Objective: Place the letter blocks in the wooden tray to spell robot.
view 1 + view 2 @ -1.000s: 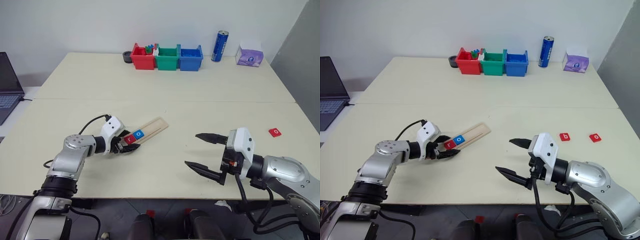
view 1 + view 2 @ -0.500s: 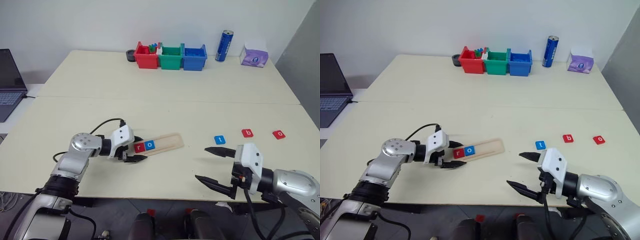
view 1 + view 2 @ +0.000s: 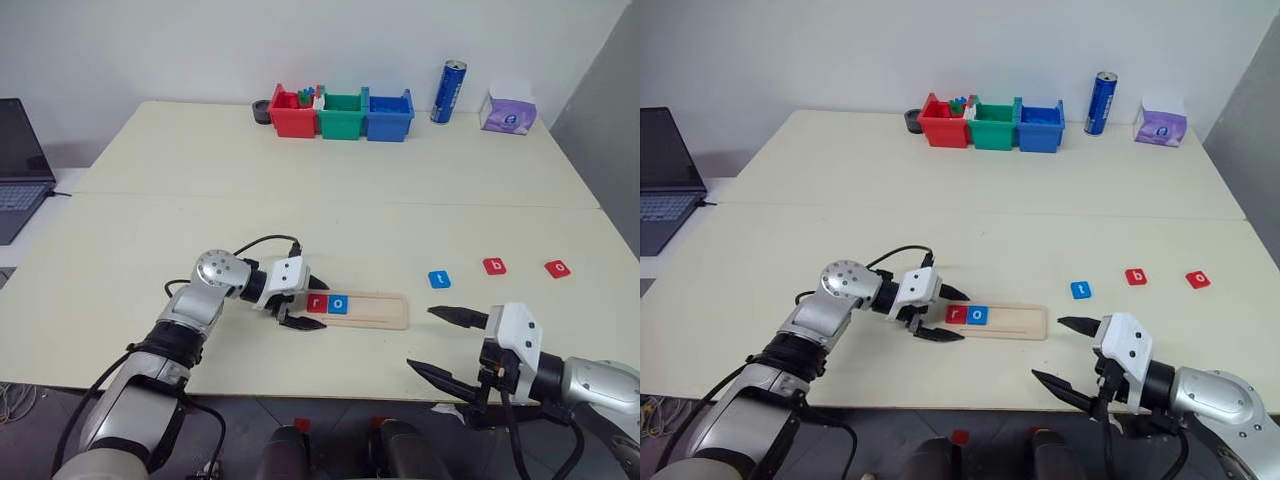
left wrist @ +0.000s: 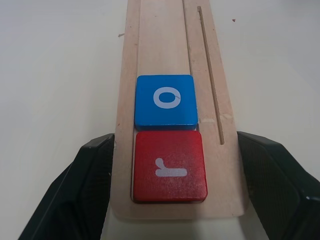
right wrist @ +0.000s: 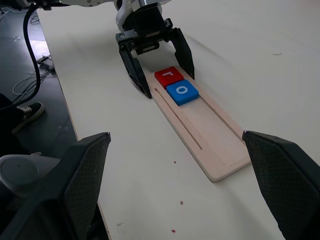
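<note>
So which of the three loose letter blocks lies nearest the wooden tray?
The blue t block, the only blue one; the red b block and red o block lie farther from the wooden tray.

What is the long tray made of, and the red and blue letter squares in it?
The wooden tray looks like pale bare wood: faint grain runs along it and its finish is dull. The red r block and blue o block are smooth, evenly coloured and matte with rounded corners. They could be painted wood or plastic; the look leaves that open.
</note>
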Robot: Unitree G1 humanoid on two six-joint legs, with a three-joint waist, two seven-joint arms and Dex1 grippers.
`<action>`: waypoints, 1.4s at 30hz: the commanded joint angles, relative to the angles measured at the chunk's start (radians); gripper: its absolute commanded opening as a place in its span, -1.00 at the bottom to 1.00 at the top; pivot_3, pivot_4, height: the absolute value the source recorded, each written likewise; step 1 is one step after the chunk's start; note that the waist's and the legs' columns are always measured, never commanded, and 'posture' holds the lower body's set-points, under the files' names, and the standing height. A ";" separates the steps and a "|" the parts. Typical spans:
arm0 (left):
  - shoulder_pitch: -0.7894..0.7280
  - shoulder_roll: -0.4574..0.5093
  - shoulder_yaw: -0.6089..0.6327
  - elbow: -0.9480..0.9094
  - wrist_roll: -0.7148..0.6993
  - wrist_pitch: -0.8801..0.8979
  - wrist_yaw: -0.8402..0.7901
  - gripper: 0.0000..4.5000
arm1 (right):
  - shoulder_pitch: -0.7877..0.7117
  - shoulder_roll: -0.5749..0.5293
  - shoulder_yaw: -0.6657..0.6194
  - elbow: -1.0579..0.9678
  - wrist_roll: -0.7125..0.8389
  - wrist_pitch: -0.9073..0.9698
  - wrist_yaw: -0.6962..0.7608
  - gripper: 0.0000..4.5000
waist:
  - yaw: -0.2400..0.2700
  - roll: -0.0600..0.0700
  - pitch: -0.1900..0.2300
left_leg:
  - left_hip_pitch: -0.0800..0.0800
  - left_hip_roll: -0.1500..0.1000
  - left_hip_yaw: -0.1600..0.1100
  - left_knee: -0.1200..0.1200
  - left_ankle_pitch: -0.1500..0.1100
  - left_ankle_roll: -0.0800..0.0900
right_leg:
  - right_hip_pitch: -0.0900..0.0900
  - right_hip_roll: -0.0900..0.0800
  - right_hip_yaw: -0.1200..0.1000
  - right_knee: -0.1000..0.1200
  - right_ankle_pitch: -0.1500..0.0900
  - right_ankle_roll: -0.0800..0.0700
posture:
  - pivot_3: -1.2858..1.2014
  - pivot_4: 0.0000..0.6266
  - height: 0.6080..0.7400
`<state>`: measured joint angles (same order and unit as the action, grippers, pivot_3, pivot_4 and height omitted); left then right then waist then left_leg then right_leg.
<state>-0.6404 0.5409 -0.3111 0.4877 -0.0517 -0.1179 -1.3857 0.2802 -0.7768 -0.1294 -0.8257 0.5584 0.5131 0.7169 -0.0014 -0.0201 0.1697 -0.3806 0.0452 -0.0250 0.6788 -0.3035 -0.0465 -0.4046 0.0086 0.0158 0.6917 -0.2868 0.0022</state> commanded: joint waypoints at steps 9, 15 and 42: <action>-0.007 -0.006 0.007 0.012 -0.007 0.019 -0.014 0.98 | -0.014 -0.002 -0.012 -0.045 0.006 -0.008 0.001 1.00 | -0.001 0.000 0.000 | 0.001 0.000 0.000 0.000 0.000 0.000 | 0.000 0.000 0.000 0.001 0.000 0.000 | 0.03 -0.52 1.00; -0.005 -0.008 0.035 -0.007 -0.037 0.003 -0.003 0.98 | -0.026 -0.006 -0.013 -0.043 0.018 0.001 0.011 1.00 | -0.001 0.000 0.000 | 0.000 0.000 0.000 0.000 0.000 0.000 | 0.000 0.000 0.000 0.001 0.000 0.000 | 0.03 -0.52 1.00; 0.186 0.083 0.262 -0.589 -0.321 0.465 0.181 0.98 | -0.260 0.217 -0.120 0.365 -0.149 0.066 -0.412 1.00 | -0.006 0.000 0.000 | 0.001 0.001 0.000 0.000 0.000 0.000 | -0.001 0.000 0.001 0.004 0.000 0.000 | 0.03 -0.52 1.00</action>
<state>-0.4500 0.6178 -0.0789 -0.0346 -0.3387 0.3253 -1.2295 0.0431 -0.5666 -0.2553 -0.4854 0.4668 0.6057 0.3508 -0.0076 -0.0198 0.1698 -0.3795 0.0462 -0.0244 0.6792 -0.3034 -0.0467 -0.4055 0.0088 0.0175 0.6959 -0.2868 0.0019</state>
